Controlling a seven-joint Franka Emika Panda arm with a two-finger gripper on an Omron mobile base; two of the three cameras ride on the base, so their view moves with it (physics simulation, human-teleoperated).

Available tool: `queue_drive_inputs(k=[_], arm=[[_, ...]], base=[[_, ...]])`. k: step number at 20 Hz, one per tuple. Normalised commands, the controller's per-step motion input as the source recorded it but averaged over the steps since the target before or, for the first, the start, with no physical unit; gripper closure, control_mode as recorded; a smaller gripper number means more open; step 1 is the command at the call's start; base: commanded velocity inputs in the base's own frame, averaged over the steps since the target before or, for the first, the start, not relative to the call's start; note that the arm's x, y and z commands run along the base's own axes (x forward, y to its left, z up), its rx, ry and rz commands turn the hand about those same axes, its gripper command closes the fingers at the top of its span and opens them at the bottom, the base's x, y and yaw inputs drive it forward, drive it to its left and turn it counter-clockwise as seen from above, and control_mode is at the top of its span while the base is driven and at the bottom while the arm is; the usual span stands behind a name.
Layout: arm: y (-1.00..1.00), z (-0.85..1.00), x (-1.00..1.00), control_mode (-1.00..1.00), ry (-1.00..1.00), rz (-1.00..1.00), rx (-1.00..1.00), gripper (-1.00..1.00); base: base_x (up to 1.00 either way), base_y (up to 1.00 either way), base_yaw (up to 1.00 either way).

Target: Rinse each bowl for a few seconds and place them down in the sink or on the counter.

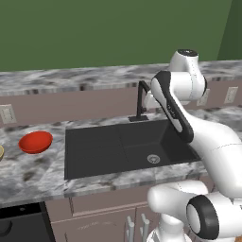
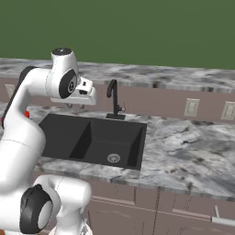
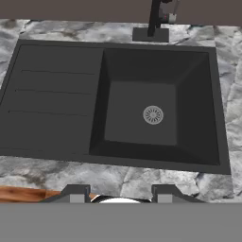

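Note:
The glossy red bowl [image 1: 35,142] sits upright on the marbled counter [image 1: 28,175], just left of the sink [image 1: 94,142]. A sliver of the tan bowl [image 1: 1,152] shows at the frame's left edge. My gripper [image 2: 77,106] hangs high over the left part of the black sink [image 2: 64,133], pointing down, far from both bowls. In the hand view its two fingertips [image 3: 78,191] stand apart with nothing between them; the gripper [image 3: 120,193] is open above the near rim of the sink [image 3: 56,94]. The basin is empty, with the silver drain [image 3: 152,115] in its floor.
The black faucet [image 1: 141,101] rises behind the basin, close to my forearm. A ribbed drainboard takes up the sink's left half. Wall outlets [image 2: 191,107] sit on the backsplash. Wide counter [image 2: 183,147] stretches right of the sink. A dark appliance [image 1: 19,222] stands under the counter at left.

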Motion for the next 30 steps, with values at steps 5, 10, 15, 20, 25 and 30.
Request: queue_drive_inputs(k=[5, 10, 15, 20, 25, 30], arm=[[0.00, 0.00, -0.10, -1.00, -0.01, 0.00, 0.00, -1.00], [0.00, 0.00, -0.26, -1.00, -0.02, 0.00, 0.00, -1.00], [-0.01, 0.00, -0.32, -1.00, -0.03, 0.00, 0.00, -1.00], [-0.09, 0.00, -0.27, -1.00, -0.05, 0.00, 0.00, -1.00], [-0.20, 0.00, -0.15, -1.00, -0.06, 0.00, 0.00, -1.00], [-0.29, 0.00, -0.10, -1.00, -0.10, 0.00, 0.00, -1.00]], base=[[0.00, 0.00, 0.00], [0.00, 0.00, 0.00], [0.00, 0.00, 0.00], [0.00, 0.00, 0.00], [0.00, 0.00, 0.00], [0.00, 0.00, 0.00]])
